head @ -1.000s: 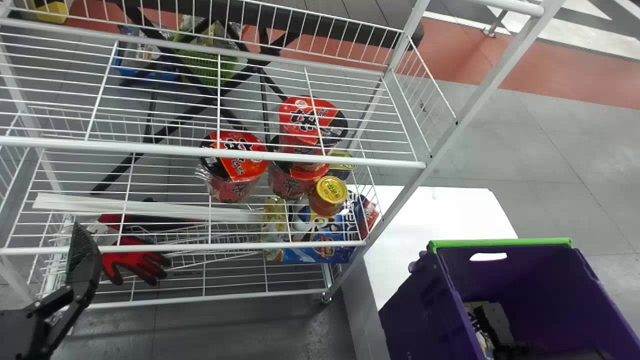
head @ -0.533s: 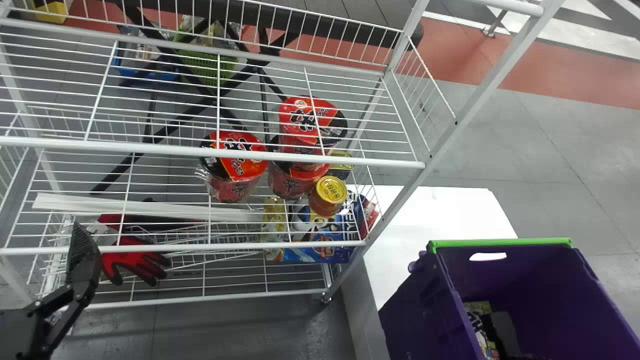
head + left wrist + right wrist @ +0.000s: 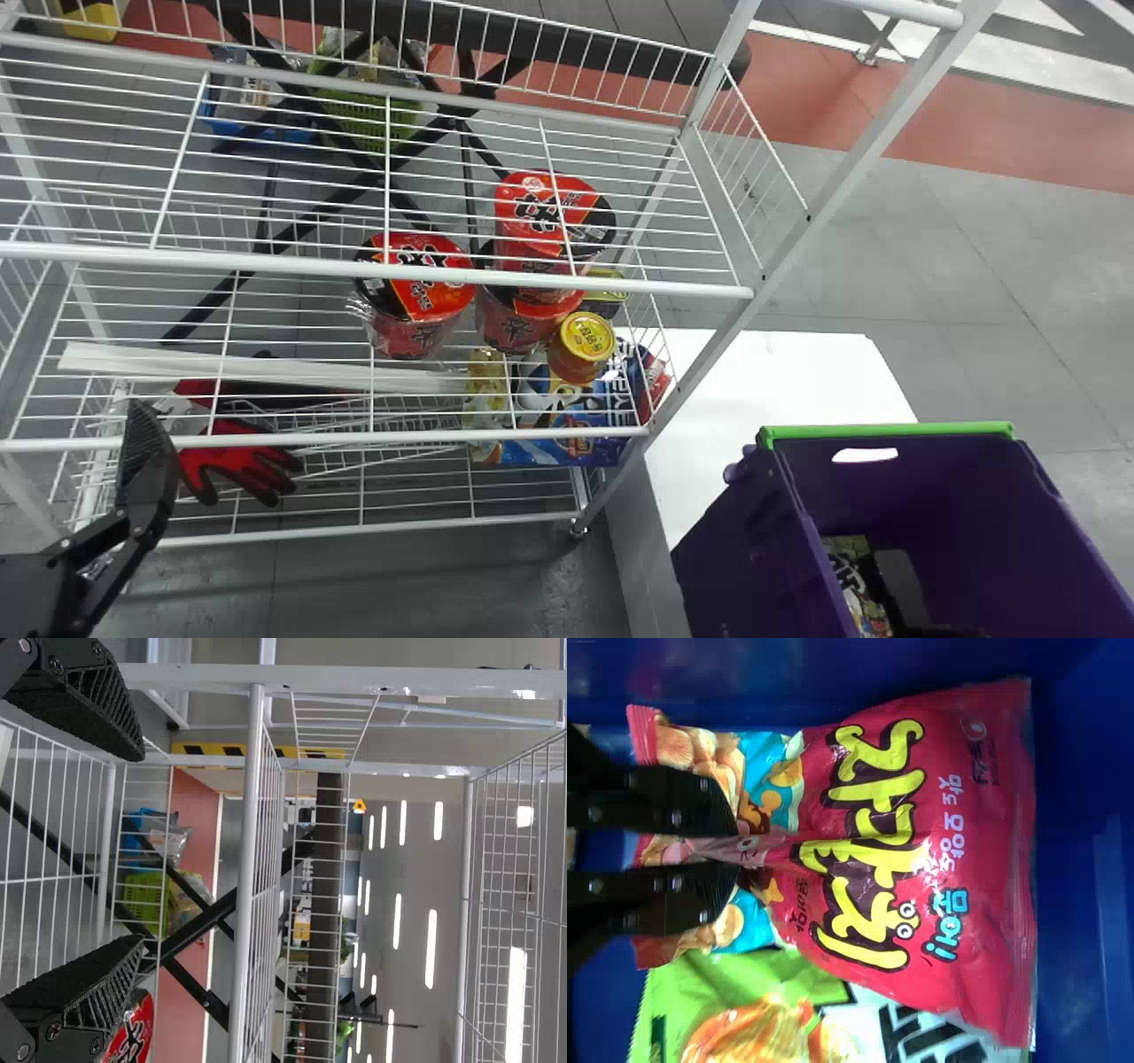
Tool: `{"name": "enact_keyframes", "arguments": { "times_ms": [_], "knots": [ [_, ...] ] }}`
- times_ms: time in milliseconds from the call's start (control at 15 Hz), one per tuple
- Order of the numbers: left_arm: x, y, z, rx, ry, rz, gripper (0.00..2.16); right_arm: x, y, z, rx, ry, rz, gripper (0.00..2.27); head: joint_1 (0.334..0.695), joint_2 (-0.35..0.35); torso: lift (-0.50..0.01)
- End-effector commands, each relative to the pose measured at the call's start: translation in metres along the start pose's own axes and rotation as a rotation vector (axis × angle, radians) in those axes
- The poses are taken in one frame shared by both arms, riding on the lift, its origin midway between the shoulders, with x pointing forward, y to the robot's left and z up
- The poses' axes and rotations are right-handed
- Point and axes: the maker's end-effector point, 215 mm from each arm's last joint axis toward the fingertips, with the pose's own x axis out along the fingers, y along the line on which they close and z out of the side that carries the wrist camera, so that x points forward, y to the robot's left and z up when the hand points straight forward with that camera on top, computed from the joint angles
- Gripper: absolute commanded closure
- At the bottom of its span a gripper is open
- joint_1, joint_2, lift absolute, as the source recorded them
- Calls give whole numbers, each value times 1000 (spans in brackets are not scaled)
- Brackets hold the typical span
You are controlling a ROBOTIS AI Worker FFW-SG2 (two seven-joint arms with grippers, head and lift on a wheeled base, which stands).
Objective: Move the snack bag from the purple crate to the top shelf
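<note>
In the head view my right gripper (image 3: 902,580) is down inside the purple crate (image 3: 957,496) at the lower right, beside a colourful packet. The right wrist view has my right gripper (image 3: 735,846) shut on the pink-red snack bag (image 3: 957,815), its film creased between the fingers. That bag lies partly over a green one. My left gripper (image 3: 142,461) stays at the lower left, in front of the rack; in its wrist view the left gripper (image 3: 133,850) is open with nothing held. An upper wire shelf (image 3: 381,268) spans the rack.
Red noodle cups (image 3: 425,292), a yellow-lidded jar (image 3: 580,350) and blue packages (image 3: 567,443) stand lower in the rack. Red gloves (image 3: 244,461) hang near my left gripper. A slanting white post (image 3: 797,221) stands between rack and crate, with a white table (image 3: 780,381) behind.
Inside the crate my right gripper has shifted a little to the right, uncovering more of the packet beside it. The left arm has hardly moved.
</note>
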Motion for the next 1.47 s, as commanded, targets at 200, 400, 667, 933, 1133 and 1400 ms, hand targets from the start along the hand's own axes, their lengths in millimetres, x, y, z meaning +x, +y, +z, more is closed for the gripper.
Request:
{"name": "enact_keyframes", "arguments": {
  "times_ms": [200,400,667,933,1133,1400],
  "knots": [
    [-1,-6,3,-5,-5,-5,83,-16,-7,7,-21,-62,8,1629,695,-350,-421],
    [-4,-7,4,-6,-5,-4,83,-27,-15,7,-19,-77,-10,1629,695,-350,-410],
    [-6,-7,10,-10,-12,-3,83,-49,-18,8,4,-96,-12,1625,695,-350,-394],
    [-5,-8,11,-12,-15,-3,83,-68,-17,17,32,-127,-3,1625,695,-350,-378],
    [-4,-7,13,-12,-19,0,83,-75,-14,20,49,-127,-2,1625,695,-350,-366],
    [-1,-2,12,-7,-17,7,83,-79,2,21,87,-129,39,1625,695,-350,-349]
  ]
}}
